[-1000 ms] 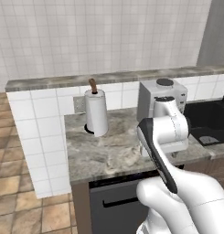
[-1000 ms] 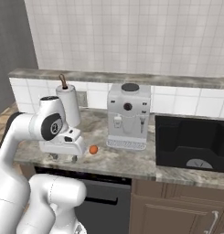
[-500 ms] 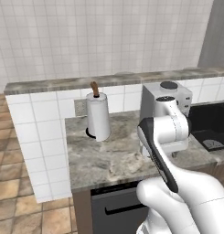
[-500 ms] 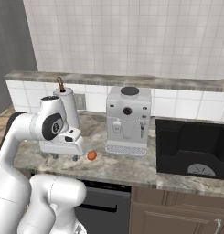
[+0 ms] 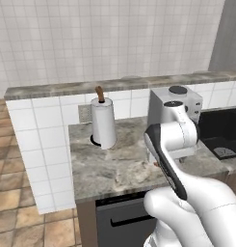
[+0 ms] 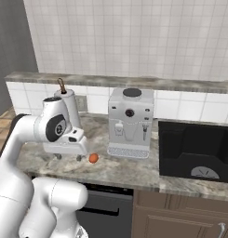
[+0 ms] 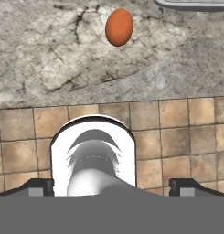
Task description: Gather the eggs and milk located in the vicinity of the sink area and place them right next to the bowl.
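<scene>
Base still; arm bent low over counter [image 6: 134,173], claw [image 6: 68,157] open, beside egg [image 6: 93,158].

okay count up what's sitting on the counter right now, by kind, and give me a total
Eggs: 1, one orange-brown egg lying on the counter in front of the coffee machine.
Paper-towel rolls: 1, the white paper-towel roll upright on its holder.
Coffee machines: 1, the grey coffee machine beside the sink.
Total: 3
</scene>
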Tool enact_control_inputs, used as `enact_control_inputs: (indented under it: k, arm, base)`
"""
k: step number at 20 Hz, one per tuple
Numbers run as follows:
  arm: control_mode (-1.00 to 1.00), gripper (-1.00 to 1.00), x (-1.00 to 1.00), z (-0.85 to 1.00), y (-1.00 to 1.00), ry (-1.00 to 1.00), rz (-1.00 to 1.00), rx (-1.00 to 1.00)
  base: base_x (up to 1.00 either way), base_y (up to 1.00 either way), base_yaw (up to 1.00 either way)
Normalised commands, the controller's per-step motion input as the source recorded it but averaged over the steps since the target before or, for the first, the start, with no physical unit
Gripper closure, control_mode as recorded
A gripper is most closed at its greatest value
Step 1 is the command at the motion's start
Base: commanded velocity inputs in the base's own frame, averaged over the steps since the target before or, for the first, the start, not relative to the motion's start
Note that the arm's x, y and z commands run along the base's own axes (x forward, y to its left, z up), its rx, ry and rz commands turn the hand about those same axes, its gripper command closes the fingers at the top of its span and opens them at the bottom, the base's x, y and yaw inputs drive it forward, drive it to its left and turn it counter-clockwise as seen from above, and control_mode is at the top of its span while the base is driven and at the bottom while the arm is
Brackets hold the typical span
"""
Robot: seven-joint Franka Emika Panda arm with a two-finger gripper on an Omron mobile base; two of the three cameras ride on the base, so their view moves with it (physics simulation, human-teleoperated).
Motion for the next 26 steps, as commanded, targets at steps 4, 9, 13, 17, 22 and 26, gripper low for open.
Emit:
enact_control_inputs:
  k: [4,9,13,17,22,26]
  arm:
    - [-1.0,-1.0,0.81,-0.13,-0.21,-0.04,0.01,0.0]
    - [-1.0,-1.0,0.72,-0.02,-0.03,0.0,-0.03,0.03]
    - [-1.0,-1.0,0.68,-0.02,0.0,0.02,-0.15,0.1]
    - [-1.0,-1.0,0.61,-0.22,-0.01,0.0,-0.21,0.06]
    - [-1.0,-1.0,0.19,-0.34,-0.11,-0.01,-0.12,0.01]
    - [-1.0,-1.0,0.01,-0.31,0.0,0.0,-0.07,0.0]
  base:
    - [0.0,0.0,0.0]
    - [0.0,0.0,0.0]
    - [0.0,0.0,0.0]
    - [0.0,0.0,0.0]
    - [0.0,0.0,0.0]
    - [0.0,0.0,0.0]
